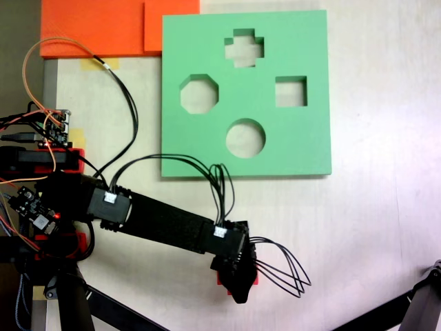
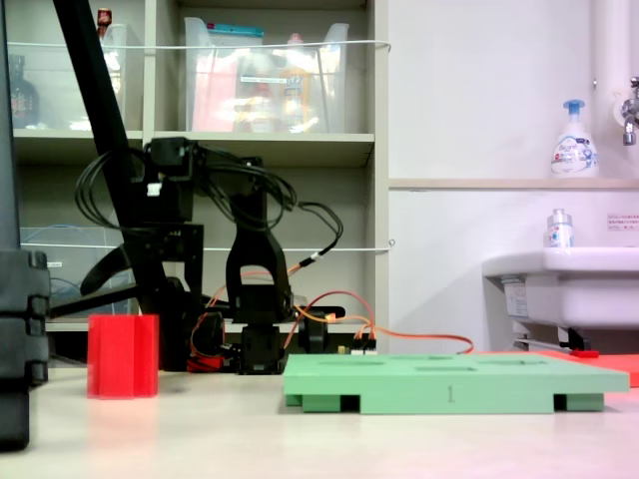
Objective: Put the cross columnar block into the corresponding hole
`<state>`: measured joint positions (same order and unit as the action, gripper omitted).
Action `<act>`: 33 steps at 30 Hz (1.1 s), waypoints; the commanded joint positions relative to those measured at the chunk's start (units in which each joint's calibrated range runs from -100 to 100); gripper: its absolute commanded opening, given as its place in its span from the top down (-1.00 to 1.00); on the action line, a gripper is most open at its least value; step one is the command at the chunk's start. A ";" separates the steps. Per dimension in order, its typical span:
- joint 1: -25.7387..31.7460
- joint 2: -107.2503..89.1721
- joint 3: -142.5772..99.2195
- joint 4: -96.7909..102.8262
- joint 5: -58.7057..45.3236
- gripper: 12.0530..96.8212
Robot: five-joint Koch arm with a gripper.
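Seen from above in a fixed view: square green foam board (image 1: 310,145) flat on the pale table (image 1: 372,234), with four cutouts. The corresponding hole (image 1: 244,48), plus-shaped, near the board's top edge; below it to the left an octagonal cutout (image 1: 199,94), to the right a square cutout (image 1: 291,91), lowest a round cutout (image 1: 245,138). All four open, with table showing through. Orange foam sheets (image 1: 103,27) at the top left corner, just touching the board's edge. Black arm (image 1: 165,219) reaching from the left toward the lower middle, ending in the gripper (image 1: 238,286) directly over the cross columnar block (image 1: 219,278), well below the board; only slivers of red visible on either side of the dark claw. The claw is still mostly open; cannot tell whether it touches the block. From the side in a fixed view: the cross columnar block (image 2: 122,356) upright on the table, left of the green foam board (image 2: 454,382) and apart from it. Behind, a shelf unit (image 2: 270,148), a white sink (image 2: 564,289) and a soap bottle (image 2: 573,140).
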<state>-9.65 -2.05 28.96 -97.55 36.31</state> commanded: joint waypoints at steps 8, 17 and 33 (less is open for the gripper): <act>-0.10 -1.58 -4.33 2.27 -0.34 -0.56; -0.10 -1.58 -7.92 5.06 -0.34 -0.56; -0.29 -3.67 -12.61 6.99 -0.34 -0.56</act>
<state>-10.04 -3.15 16.22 -90.60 36.36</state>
